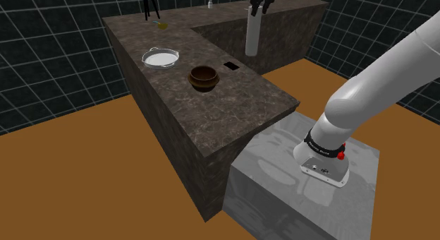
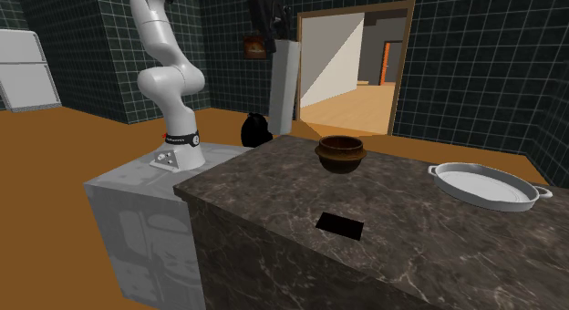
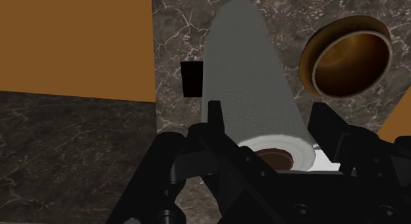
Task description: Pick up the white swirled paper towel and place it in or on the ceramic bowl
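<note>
**Q.** Which item lay nearest the lens?

**A.** My hand [image 3: 269,117]. Its two black fingers [image 3: 214,124] were clamped on the upper end of the paper towel [image 3: 244,64], a pale grey-white roll with a brown core. The roll hung upright below the hand, in the air, well above the desk [image 3: 79,150].

**Q.** And the target?

**A.** The bowl [image 3: 346,55], brown and glossy, stood on the desk off to one side of the roll, not beneath it. A small black rectangle [image 3: 191,78] lay flat on the desk on the roll's other side. A white two-handled dish [image 1: 161,58] sat farther along the desk, past the bowl.

**Q.** How was the step best carried out?

**A.** By my judgement, I should have carried the roll sideways at height until its lower end was centred over the bowl's mouth, then lowered it. The roll looked far longer than the bowl was deep, so it would probably lean on the rim. The fingers should have loosened only once the bowl bore the roll, or it might topple onto the desk.
</note>
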Controlling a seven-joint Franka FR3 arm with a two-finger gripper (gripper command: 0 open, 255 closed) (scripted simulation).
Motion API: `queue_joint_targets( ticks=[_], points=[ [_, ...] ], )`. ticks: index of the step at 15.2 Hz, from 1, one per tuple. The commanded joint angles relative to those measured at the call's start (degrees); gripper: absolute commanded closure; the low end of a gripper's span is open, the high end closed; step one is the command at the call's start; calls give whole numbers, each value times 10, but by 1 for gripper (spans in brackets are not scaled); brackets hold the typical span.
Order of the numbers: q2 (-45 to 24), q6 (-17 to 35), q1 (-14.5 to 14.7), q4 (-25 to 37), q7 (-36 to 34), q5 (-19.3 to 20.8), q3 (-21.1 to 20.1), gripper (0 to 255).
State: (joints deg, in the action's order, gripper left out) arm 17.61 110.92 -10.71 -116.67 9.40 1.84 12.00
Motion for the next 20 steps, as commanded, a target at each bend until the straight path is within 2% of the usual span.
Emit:
queue_joint_targets(
  ticks=[1,10,18,20],
  points=[
    [-8,-11,8,19,-23,-2,-15,255],
    [-78,-71,51,147,-131,-4,-85,255],
    [-182,-145,91,322,-221,8,-136,255],
    [-176,-127,91,298,-221,8,-136,255]
  ],
)
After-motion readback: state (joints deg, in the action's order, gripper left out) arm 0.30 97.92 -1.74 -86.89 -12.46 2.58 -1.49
